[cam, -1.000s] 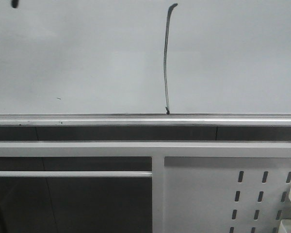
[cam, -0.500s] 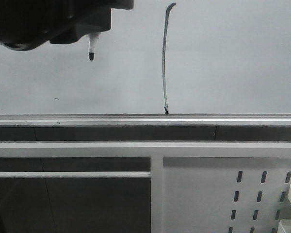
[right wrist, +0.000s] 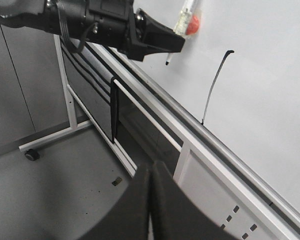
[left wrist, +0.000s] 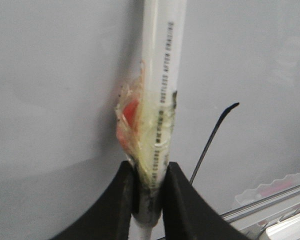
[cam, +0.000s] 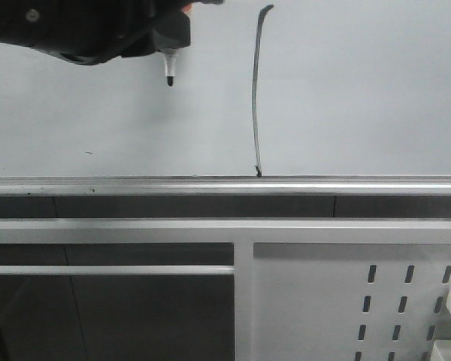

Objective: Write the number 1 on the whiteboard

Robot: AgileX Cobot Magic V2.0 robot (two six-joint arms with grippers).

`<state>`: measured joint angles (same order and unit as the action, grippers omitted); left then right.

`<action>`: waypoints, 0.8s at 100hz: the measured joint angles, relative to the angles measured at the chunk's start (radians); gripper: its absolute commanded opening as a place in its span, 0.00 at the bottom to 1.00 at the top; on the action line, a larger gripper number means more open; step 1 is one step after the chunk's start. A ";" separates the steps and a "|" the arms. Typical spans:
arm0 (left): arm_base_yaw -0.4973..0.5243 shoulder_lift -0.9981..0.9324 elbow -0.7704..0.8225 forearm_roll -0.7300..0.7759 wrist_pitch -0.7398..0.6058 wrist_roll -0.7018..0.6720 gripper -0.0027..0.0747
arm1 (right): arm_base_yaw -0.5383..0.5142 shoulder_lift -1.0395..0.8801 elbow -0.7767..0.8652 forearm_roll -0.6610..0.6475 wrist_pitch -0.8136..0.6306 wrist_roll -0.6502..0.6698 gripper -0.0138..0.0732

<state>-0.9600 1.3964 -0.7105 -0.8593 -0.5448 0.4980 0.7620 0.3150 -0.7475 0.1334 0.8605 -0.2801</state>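
Note:
The number 1 [cam: 256, 90] is a long thin dark stroke with a small hook on top, running down the whiteboard [cam: 361, 90] to its lower rail. It also shows in the left wrist view as number 1 [left wrist: 212, 140] and in the right wrist view as number 1 [right wrist: 216, 82]. My left gripper [cam: 174, 28] is shut on a white marker [left wrist: 162, 75] with red and yellowish tape round its barrel. The marker's dark tip [cam: 169, 79] points down, left of the stroke; I cannot tell whether it touches the board. My right gripper [right wrist: 151, 170] is shut and empty, low and away from the board.
A silver rail [cam: 210, 184] runs under the board, with a white frame bar [cam: 135, 229] and a white perforated panel [cam: 361, 301] below it. A tiny dark speck [cam: 90, 153] sits on the board at the left. The board's stand has a caster wheel [right wrist: 31, 155] on the grey floor.
My left arm with the marker has come in from the top left and moved right toward the stroke; the tip is a little higher than half a second ago. The stroke is unchanged.

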 measured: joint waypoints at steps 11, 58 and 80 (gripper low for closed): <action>0.000 0.032 -0.016 0.024 0.000 0.000 0.01 | 0.000 0.000 0.000 0.000 0.000 0.001 0.10; 0.000 0.066 -0.031 0.040 0.004 -0.001 0.01 | 0.000 0.000 0.000 0.000 0.000 0.038 0.10; 0.060 0.070 -0.082 0.038 0.137 -0.001 0.01 | 0.000 0.000 0.000 0.000 0.000 0.038 0.10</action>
<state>-0.8995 1.4659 -0.7923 -0.8213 -0.4075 0.4974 0.7620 0.3150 -0.7475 0.1334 0.8605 -0.2418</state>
